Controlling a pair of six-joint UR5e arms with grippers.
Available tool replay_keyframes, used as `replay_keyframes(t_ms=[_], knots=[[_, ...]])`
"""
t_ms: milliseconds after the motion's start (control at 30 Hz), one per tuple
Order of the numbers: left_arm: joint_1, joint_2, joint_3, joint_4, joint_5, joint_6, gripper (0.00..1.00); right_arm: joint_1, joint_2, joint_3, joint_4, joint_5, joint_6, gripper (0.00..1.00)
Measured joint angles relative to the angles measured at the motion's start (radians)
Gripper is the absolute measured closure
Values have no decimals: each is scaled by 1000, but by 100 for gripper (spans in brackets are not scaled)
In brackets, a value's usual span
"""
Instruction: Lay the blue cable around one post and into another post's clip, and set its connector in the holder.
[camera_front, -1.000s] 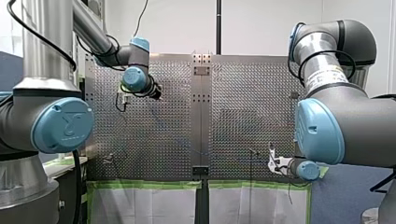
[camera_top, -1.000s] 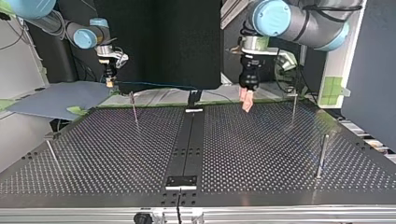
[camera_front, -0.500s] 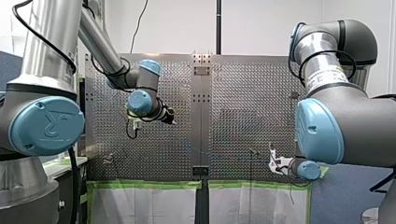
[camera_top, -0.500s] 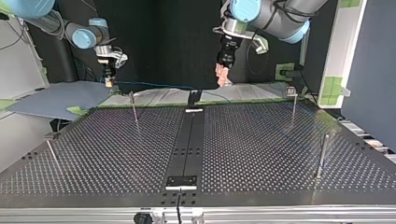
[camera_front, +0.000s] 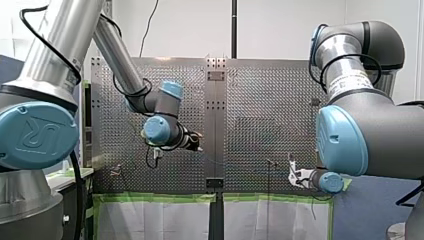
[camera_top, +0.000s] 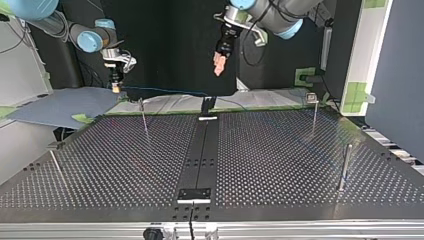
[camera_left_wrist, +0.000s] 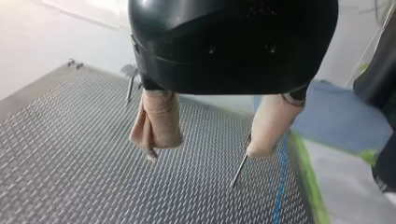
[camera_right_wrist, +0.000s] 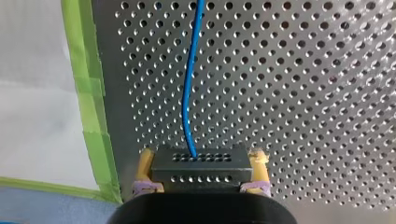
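Note:
A black connector block sits between the yellow pads of my right gripper, which is shut on it. The blue cable leaves the block and runs ahead over the perforated plate. In the top view my right gripper hangs beyond the table's far left corner, and the cable stretches from it toward the middle. My left gripper hangs above the far edge near the centre. Its beige pads stand apart, open, with nothing between them. In the front view my left gripper is near the centre strip.
Thin metal posts stand on the table: one at the far left, one at the far right, one at the right, one at the near left. A black bracket sits on the centre strip. Green tape edges the plate.
My left arm has swung toward the top view's left and come down, from over the far right half to above the centre. My right gripper and the cable have not moved.

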Motion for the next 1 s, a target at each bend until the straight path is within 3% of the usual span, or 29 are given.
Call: replay_keyframes(t_ms=[233, 600, 867, 1000], knots=[[-78, -77, 53, 78, 50, -41, 0, -1, 0, 0, -1, 9, 12, 100], [-188, -188, 160, 188, 18, 11, 0, 2, 0, 0, -5, 10, 21, 100], [-266, -240, 178, 271, 12, 13, 0, 4, 0, 0, -8, 10, 26, 100], [-276, -249, 184, 309, 3, 12, 0, 5, 1, 0, -10, 9, 28, 100]])
